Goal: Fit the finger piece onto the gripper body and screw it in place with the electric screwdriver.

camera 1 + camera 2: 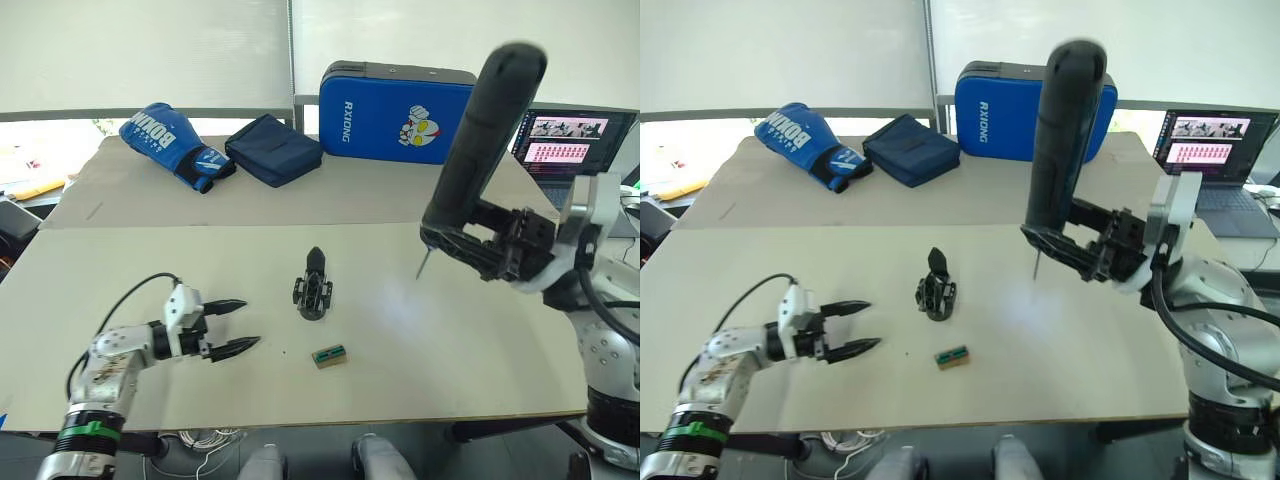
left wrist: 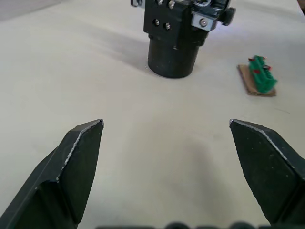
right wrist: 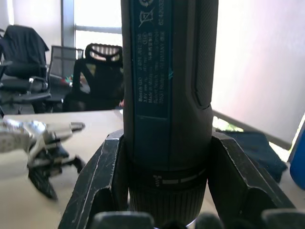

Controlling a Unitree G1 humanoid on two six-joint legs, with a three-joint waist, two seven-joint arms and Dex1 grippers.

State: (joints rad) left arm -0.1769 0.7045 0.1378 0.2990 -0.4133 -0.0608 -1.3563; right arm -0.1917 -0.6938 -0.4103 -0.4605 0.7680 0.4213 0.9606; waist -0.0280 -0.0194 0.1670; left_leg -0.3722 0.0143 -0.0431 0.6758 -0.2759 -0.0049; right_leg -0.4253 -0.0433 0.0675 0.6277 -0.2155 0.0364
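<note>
Pale and broad, the surface (image 1: 420,340) carries the gripper body (image 1: 313,287) near its middle, standing on its round base with one pointed black finger rising from it. No separate finger piece can be made out; whether the finger on the body is that piece already seated cannot be told. A small green-and-tan block (image 1: 330,355) lies just beside the body, toward the robot.

The right gripper (image 1: 478,243) has its fingers clamped on the lower barrel of the electric screwdriver (image 1: 480,150), held nearly upright and clear of the surface, its thin bit pointing down well to the right of the body. The left gripper (image 1: 232,325) rests low over the surface to the left of the body, its fingers spread apart and holding nothing.

The risks look plain. The body stands free and unbraced, so a bit coming down off-centre could tip or push it aside, and torque could spin it unless the left fingers close on its base. The screwdriver is tall and gripped low, so it may lean and miss the screw head. A careless left reach could also nudge the green-and-tan block or knock the body over.

At the far edge lie a blue boxing glove (image 1: 170,140), a navy pouch (image 1: 272,148), a blue pad (image 1: 395,112) and a laptop (image 1: 572,145).
</note>
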